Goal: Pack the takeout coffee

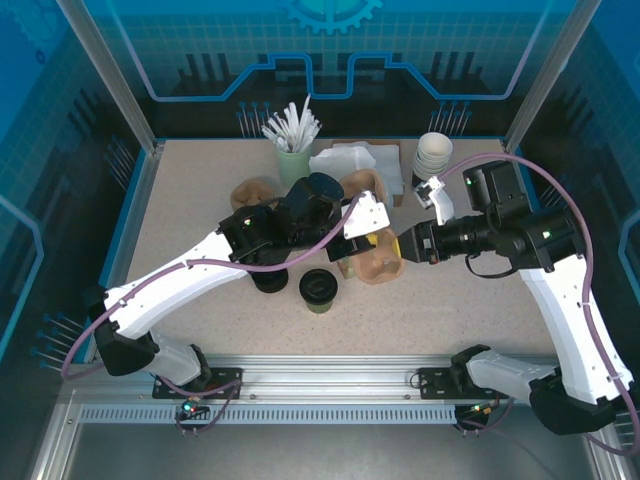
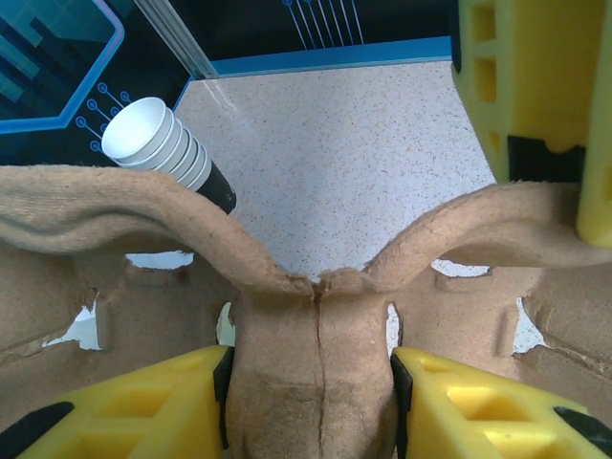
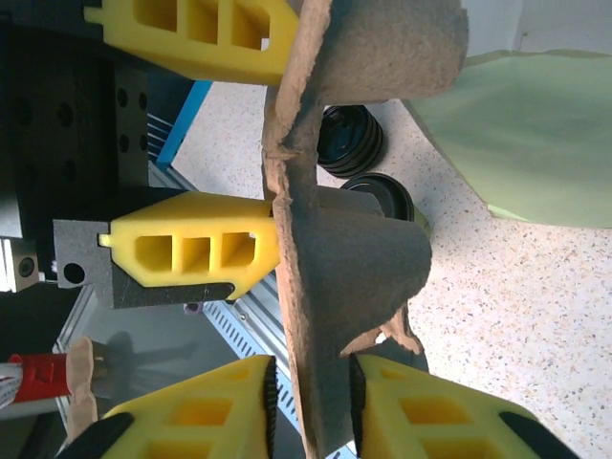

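**A:** L arm pose?

**B:** We log the L arm (image 1: 190,275) stretched from the near-left corner to table ctr. The left gripper (image 2: 311,361) has both pads pressed on the middle rib of the pulp carrier (image 2: 115,206), so it is gripping it.

**A:** R side?

**B:** The R arm (image 1: 560,290) bends in from near-right. The right gripper (image 3: 314,371) has one finger each side of a carrier wall. Pinched or loose, we cannot tell.

**A:** Task item?

**B:** We find the takeout coffee (image 1: 318,290) upright on the table (image 1: 200,210), lid on, just near-side of the carrier and free of both grippers. A black round piece (image 1: 268,280) sits just beside it, toward the L arm.

**A:** Surface, room?

**B:** Speckled beige top w/ blue rim. Along the far edge we note a green cup of white sticks (image 1: 293,160), a white paper pile (image 1: 355,160) and a stack of white cups (image 1: 432,155). Blue printed panels (image 1: 60,100) wall the cell. An alu rail (image 1: 320,375) carries both bases.
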